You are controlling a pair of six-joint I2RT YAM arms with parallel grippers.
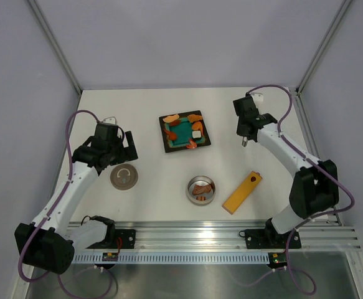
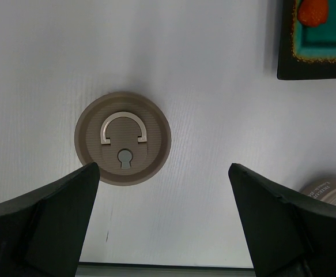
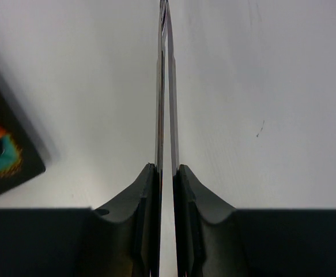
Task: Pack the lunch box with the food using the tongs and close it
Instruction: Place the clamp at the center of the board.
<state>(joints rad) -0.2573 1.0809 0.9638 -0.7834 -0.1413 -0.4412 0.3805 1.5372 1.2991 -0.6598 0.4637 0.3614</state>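
Near the plate (image 3: 26,166), right tool (image 3: 166,170) pinches tongs (image 3: 166,86), seemingly fully together

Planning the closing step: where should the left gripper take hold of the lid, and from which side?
Take the lid by its rim, one finger each side of its edge, coming straight down from above. It lies flat on the table, and its handle is folded flat into the top, so the handle offers no pinch. The left gripper is open and nearly over it; it probably needs lining up with the edge first.
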